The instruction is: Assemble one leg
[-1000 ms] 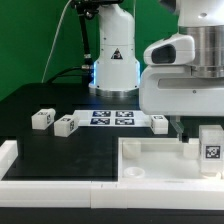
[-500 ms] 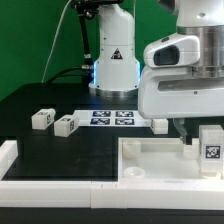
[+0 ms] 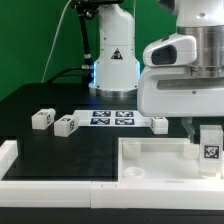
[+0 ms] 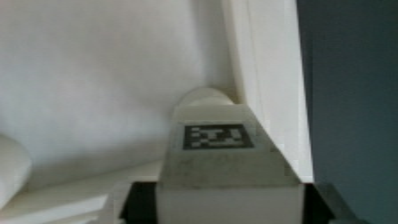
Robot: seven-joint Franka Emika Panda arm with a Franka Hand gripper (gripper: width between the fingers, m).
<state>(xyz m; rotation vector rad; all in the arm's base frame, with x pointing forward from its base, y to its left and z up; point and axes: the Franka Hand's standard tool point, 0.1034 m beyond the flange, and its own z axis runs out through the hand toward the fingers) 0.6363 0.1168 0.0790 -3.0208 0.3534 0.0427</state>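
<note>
My gripper [image 3: 207,135] is shut on a leg [image 3: 211,143], a white block with a black-and-white tag, and holds it upright over the near right corner of the large white tray-like part [image 3: 160,160]. In the wrist view the leg [image 4: 221,150] fills the space between the dark fingers [image 4: 143,205] and its far end sits in the tray's corner by the raised rim [image 4: 267,60]. Three more legs lie on the black table: two at the exterior view's left [image 3: 42,119] [image 3: 65,125] and one by the marker board [image 3: 160,124].
The marker board [image 3: 112,117] lies flat in the middle of the table in front of the robot base [image 3: 113,65]. A white rail [image 3: 10,155] borders the table's near left side. The arm's white body [image 3: 185,75] covers the exterior view's right.
The gripper has closed on the leg without shifting. The other legs have not moved.
</note>
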